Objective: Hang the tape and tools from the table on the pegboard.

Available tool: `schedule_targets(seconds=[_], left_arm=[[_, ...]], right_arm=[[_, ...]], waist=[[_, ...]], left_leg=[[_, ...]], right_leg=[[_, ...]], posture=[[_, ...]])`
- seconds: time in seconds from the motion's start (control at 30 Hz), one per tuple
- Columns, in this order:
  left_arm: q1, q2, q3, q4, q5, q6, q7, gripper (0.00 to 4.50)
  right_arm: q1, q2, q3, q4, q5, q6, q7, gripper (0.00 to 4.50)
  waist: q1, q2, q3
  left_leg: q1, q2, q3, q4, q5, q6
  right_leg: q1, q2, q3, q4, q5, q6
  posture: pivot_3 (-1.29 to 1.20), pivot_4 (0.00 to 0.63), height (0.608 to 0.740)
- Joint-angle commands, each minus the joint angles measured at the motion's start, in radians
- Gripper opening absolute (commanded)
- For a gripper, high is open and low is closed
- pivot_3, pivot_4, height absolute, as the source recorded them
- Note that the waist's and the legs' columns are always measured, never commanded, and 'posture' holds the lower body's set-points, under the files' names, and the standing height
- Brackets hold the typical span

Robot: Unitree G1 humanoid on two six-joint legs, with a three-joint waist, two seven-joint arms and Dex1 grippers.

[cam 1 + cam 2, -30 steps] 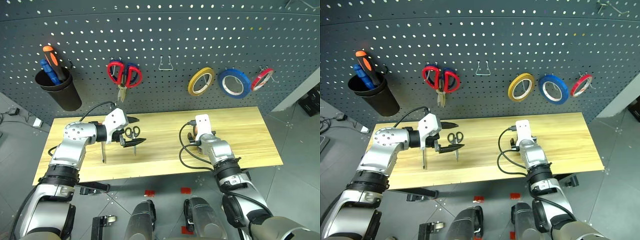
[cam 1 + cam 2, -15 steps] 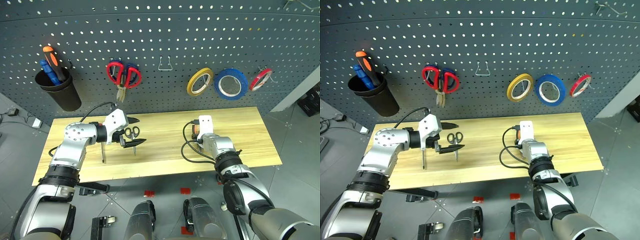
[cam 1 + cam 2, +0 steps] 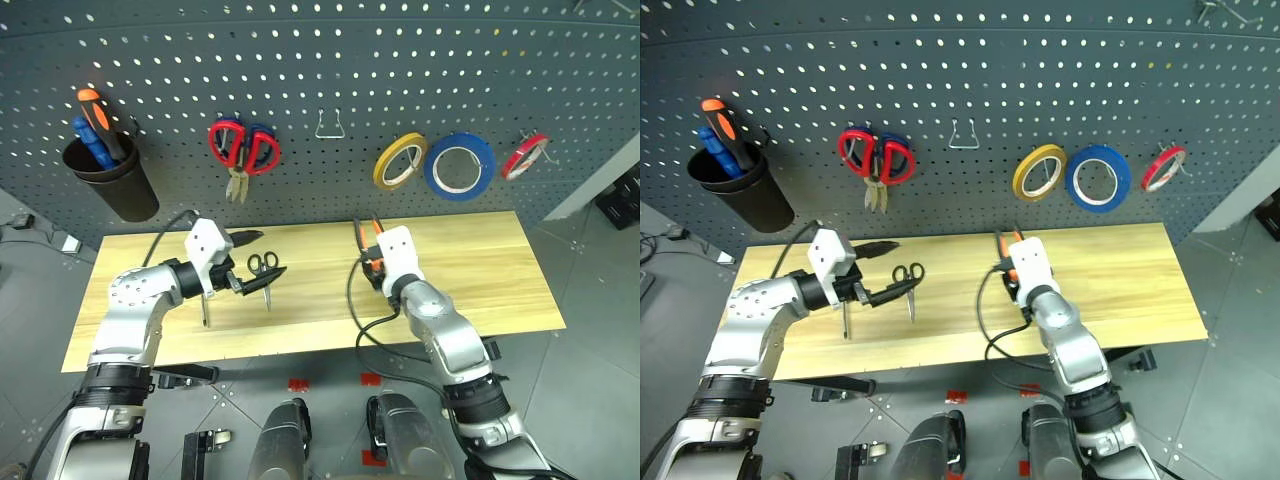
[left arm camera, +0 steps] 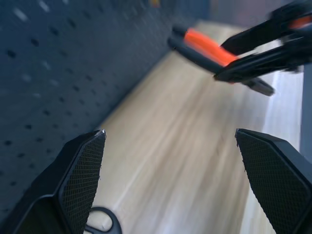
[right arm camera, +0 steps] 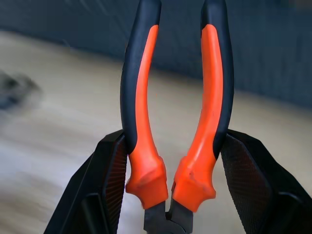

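Now the right gripper [image 5: 174, 161] is clamped on the pliers [image 5: 178, 102]. Its two black fingers squeeze the orange-and-black arms from both sides, low down near the joint. The arms point away from the wrist, toward the pegboard [image 3: 330, 90]. From the head views, the pliers sit up off the table [image 3: 480, 275], near its middle, with the arm tips close to the bottom of the board.

The left gripper [image 3: 250, 258] has its two fingers wide apart, and nothing is between them. It floats over the left part of the table and points toward the right. One finger is on each side of the small scissors [image 3: 264, 270] with black loops. The scissors lie flat on the wood with the blades pointing toward the front edge. I cannot tell if a finger touches them. The slim screwdriver [image 3: 204, 308] lies just to the left of the scissors, partly under the left wrist.

The blue tape [image 3: 459, 166] already hangs on the board, between the yellow tape [image 3: 401, 161] and the red tape [image 3: 525, 157]. The big red scissors [image 3: 244, 148] hang more to the left. A black cup [image 3: 112, 180] at the far left holds the orange and blue screwdrivers [image 3: 98, 124]. A bare metal hook [image 3: 330, 124] is in the middle.
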Motion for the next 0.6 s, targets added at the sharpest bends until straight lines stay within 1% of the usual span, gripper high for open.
schedule_targets(seconds=[0.03,0.13,0.2,0.33,0.5,0.6], left_arm=[[0.063,-0.042,0.108,-0.153,-0.068,0.049,0.143,4.50],[0.083,-0.084,0.141,-0.228,-0.069,0.067,0.252,4.50],[0.080,-0.098,0.141,-0.262,-0.063,0.089,0.299,4.50],[0.047,-0.095,0.115,-0.305,-0.022,0.139,0.386,4.50],[-0.036,-0.092,0.054,-0.328,0.024,0.205,0.446,4.50],[-0.096,-0.105,0.021,-0.314,0.048,0.224,0.475,4.50]], right_arm=[[-0.102,0.060,0.001,-0.115,-0.041,-0.136,-0.064,2.59],[-0.262,0.084,-0.019,-0.015,-0.058,-0.264,-0.080,2.59],[-0.368,0.091,-0.032,0.088,-0.059,-0.359,-0.081,2.59],[-0.602,0.102,-0.098,0.379,-0.042,-0.555,-0.093,2.59],[-0.806,0.076,-0.154,0.728,-0.043,-0.795,-0.112,2.59],[-0.895,0.053,-0.170,0.925,-0.057,-0.919,-0.126,2.59]], waist=[[0.003,0.000,0.000],[0.008,0.000,0.001],[0.013,0.000,0.001],[0.029,0.000,0.001],[0.047,0.000,0.001],[0.053,0.000,0.001]], left_leg=[[0.000,0.000,0.000,0.001,0.000,0.000],[0.000,0.000,-0.003,0.013,0.000,0.000],[0.003,-0.001,-0.005,0.013,0.002,0.001],[0.006,0.000,-0.006,0.012,0.004,0.000],[0.005,-0.001,-0.005,0.012,0.005,0.000],[0.003,-0.001,-0.004,0.012,0.005,0.000]], right_leg=[[0.000,0.000,0.000,0.001,0.000,0.000],[0.001,0.000,-0.001,0.010,0.000,0.000],[0.004,0.001,-0.003,0.010,0.003,-0.001],[0.006,0.002,-0.003,0.011,0.006,-0.004],[0.005,0.002,-0.003,0.010,0.006,-0.004],[0.005,0.001,-0.002,0.008,0.006,-0.004]], posture=[[-0.08,0.258,0.740],[-0.06,0.254,0.740],[-0.04,0.250,0.740],[-0.02,0.247,0.740],[0.00,0.251,0.740],[0.01,0.256,0.740]])
